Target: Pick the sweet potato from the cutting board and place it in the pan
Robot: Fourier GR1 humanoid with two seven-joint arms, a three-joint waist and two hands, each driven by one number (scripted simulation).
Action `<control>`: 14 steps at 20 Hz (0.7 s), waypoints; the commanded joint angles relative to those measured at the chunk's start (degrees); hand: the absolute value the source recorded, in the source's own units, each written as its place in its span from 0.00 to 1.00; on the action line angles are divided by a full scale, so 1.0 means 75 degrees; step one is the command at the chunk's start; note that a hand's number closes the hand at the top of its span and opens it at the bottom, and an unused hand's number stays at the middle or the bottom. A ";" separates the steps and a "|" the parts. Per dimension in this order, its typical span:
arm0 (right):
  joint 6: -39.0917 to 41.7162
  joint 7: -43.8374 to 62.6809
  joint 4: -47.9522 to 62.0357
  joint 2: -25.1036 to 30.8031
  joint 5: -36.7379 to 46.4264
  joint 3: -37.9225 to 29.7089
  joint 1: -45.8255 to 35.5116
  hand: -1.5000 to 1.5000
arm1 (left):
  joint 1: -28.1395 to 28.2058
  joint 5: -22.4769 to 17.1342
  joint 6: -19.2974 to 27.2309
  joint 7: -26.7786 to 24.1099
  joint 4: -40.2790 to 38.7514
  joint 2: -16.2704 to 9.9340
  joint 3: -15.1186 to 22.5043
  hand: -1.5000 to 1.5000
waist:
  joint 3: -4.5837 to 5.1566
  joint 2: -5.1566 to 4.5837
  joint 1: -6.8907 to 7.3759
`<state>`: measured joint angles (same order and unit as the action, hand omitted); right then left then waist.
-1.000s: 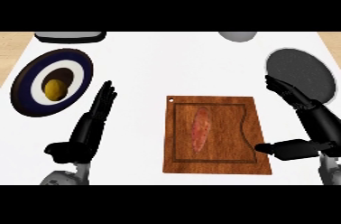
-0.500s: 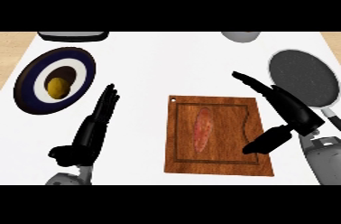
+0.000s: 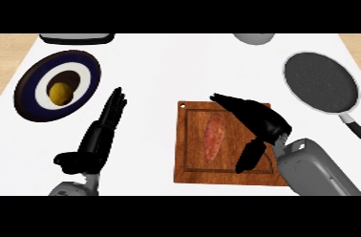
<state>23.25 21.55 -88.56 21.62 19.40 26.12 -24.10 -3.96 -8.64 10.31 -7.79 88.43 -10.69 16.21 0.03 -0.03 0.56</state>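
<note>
A reddish sweet potato (image 3: 214, 137) lies lengthwise in the middle of the wooden cutting board (image 3: 197, 171). My right hand (image 3: 257, 120) hovers over the board's right half, just right of the sweet potato, fingers straight and spread, thumb pointing down toward the board's near edge; it holds nothing. The dark pan (image 3: 321, 81) with a grey rim sits at the far right, its handle (image 3: 350, 124) running toward the right edge. My left hand (image 3: 102, 133) rests open on the white counter left of the board, fingers pointing up.
A dark blue plate (image 3: 28, 100) with a white inner ring holds a yellow round fruit (image 3: 61, 91) at the far left. A dark tray-like object (image 3: 76, 38) and a grey bowl (image 3: 254, 38) sit at the counter's far edge.
My right hand has moved left from the counter near the pan to above the board's right half, close to the sweet potato. The left hand shifted slightly right.
</note>
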 commanded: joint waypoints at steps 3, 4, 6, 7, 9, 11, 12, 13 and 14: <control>0.0319 0.0230 0.0460 -0.0729 0.0817 0.0029 0.0059 0.00 | 0.0140 0.0200 -0.0264 -0.0521 -0.0472 0.0291 -0.0211 0.50 | -0.0002 0.0004 -0.0055; -0.0027 -0.0114 0.0630 -0.0911 0.1123 0.0132 0.0286 0.00 | 0.0282 0.0094 -0.0233 0.0113 0.0325 0.0158 -0.0271 0.50 | -0.0004 0.0007 -0.0041; 0.0563 0.0172 0.0492 -0.1060 0.1126 -0.0282 0.0097 0.00 | 0.0187 0.0386 -0.0360 -0.0130 -0.0218 0.0345 -0.0274 0.50 | -0.0003 0.0005 -0.0056; 0.0543 -0.0330 0.0314 -0.0526 0.1192 -0.0253 0.0538 0.00 | -0.0013 0.0484 -0.0104 0.0393 0.0325 0.0407 -0.0160 0.50 | -0.0004 0.0009 -0.0068; 0.0375 -0.0429 0.1071 -0.1100 0.1530 -0.0414 0.0219 0.00 | 0.0514 0.0459 -0.0337 0.0177 0.0532 0.0384 -0.0190 0.50 | -0.0004 0.0005 -0.0037; 0.0841 0.0087 0.0388 -0.1237 0.1491 -0.0628 0.0423 0.00 | 0.0299 0.0622 -0.0424 -0.0011 0.0102 0.0534 -0.0344 0.50 | -0.0003 0.0008 -0.0061; 0.0537 -0.0557 0.0852 -0.1098 0.1520 -0.0831 0.0396 0.00 | 0.0090 0.0689 -0.0256 0.0087 -0.0113 0.0793 -0.0210 0.50 | -0.0004 0.0004 -0.0062; 0.0317 -0.0263 0.0249 -0.1249 0.1819 -0.0420 0.1005 0.00 | 0.0354 0.0402 -0.0704 -0.0097 0.0074 0.0343 -0.0610 0.50 | -0.0003 0.0009 -0.0068; 0.0405 -0.0813 0.1212 -0.1203 0.1622 -0.0925 0.0209 0.00 | 0.0524 0.0580 -0.0413 0.0648 0.1077 0.0275 -0.0402 0.50 | -0.0005 0.0007 -0.0021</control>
<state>26.72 18.75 -83.40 13.76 30.37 21.85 -20.96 -1.98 -5.02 7.24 -6.60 90.32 -7.71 13.48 0.00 0.01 0.18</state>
